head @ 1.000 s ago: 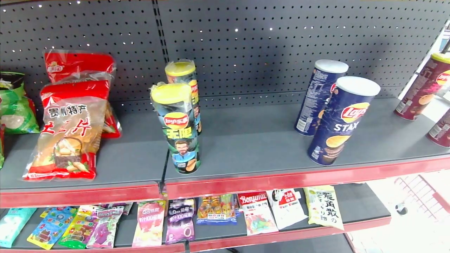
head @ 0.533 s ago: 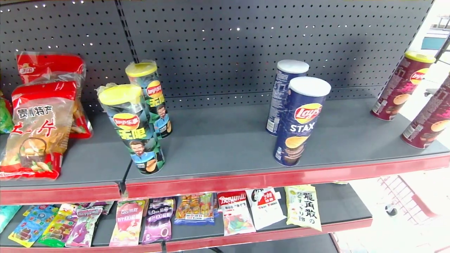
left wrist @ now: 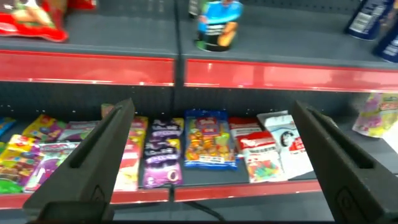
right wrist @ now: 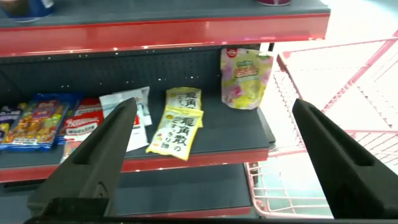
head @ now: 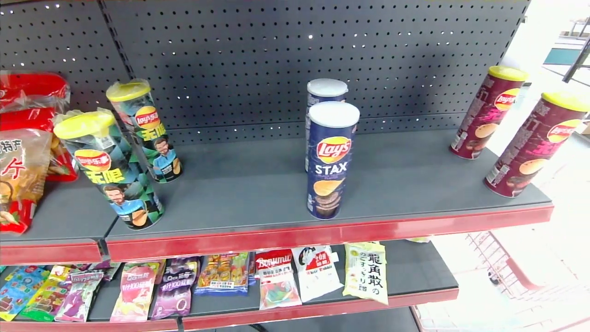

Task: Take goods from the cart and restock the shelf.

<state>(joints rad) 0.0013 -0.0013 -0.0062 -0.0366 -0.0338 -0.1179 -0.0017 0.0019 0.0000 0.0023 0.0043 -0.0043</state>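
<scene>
Left gripper [left wrist: 211,107] and right gripper [right wrist: 214,104], fingers spread wide and empty, face the lower shelf [head: 322,306] of flat packets [head: 276,276], with the red wire cart [right wrist: 311,81] beside its right end, and the upper shelf [head: 322,233] carries upright blue cans [head: 329,161] at centre and maroon cans [head: 484,120] at right, before grey pegboard [head: 276,55].

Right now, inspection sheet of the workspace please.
Surface: grey upper shelf, red front edge, bare stretches between cans.
Job's things: blue cans, maroon cans, green cans, all upright; pink cart at the right.
Clutter: snack packets on the lower shelf; red bags far left.
Pincers: left pincer open, empty; right pincer open, empty.
Cables: possibly one dark cord under the lower shelf.
Surroundings: pegboard back wall.
</scene>
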